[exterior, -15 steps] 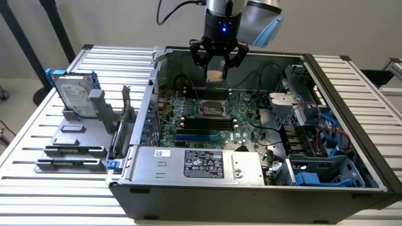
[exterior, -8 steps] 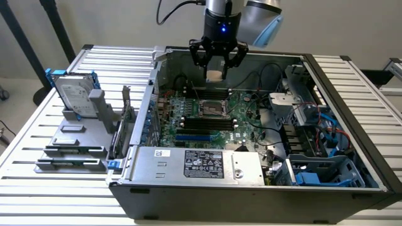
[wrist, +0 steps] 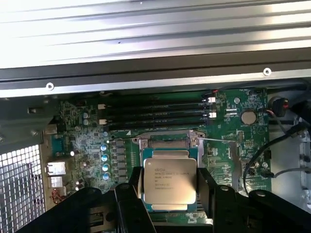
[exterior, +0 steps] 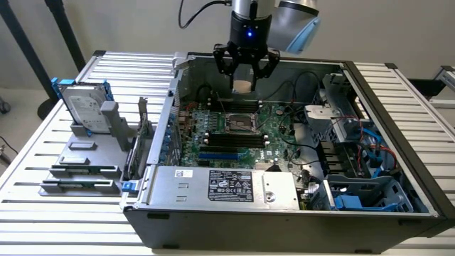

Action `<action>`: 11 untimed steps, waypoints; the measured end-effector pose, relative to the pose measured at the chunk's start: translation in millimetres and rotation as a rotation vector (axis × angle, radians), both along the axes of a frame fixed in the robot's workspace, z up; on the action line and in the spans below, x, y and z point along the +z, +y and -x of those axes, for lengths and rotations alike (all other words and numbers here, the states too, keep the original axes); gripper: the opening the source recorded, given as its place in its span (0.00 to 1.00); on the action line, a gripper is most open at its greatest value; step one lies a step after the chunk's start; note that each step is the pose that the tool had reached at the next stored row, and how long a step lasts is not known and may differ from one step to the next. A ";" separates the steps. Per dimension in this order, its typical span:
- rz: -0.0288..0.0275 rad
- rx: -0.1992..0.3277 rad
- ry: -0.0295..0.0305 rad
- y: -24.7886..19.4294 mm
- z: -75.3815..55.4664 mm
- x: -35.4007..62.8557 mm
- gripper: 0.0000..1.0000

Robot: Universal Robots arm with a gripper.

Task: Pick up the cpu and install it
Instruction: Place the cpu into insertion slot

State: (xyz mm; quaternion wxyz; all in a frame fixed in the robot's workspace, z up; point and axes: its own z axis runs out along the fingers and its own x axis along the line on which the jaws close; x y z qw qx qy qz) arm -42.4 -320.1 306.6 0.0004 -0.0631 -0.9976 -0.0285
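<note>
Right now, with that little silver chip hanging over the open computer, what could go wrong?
1. The end effector grips the cpu by two opposite edges; it might slip and drop onto the motherboard.
2. The socket is a snug frame; a chip coming down slightly off or rotated could jam or damage it.
3. The memory slots sit right beside the socket, so the end effector might knock them.

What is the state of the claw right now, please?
Claw: closed on the small flat square silver-grey cpu, held above the green motherboard.
</note>
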 end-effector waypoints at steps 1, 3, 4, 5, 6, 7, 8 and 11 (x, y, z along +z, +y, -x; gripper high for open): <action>0.0000 -0.018 0.0000 0.0 0.0 -0.3 0.55; 0.0000 -0.055 0.0000 0.0 0.0 -1.0 0.55; 0.0000 -0.072 0.0000 0.0 0.0 -1.3 0.55; 0.0000 -0.090 0.0000 0.0 0.0 -1.7 0.55; 0.0000 -0.109 0.0000 0.0 0.0 -2.0 0.55; 0.0000 -0.127 0.0000 0.0 0.0 -2.3 0.55; 0.0000 -0.146 0.0000 0.0 0.0 -2.7 0.55; 0.0000 -0.201 0.0000 0.0 0.0 -3.7 0.55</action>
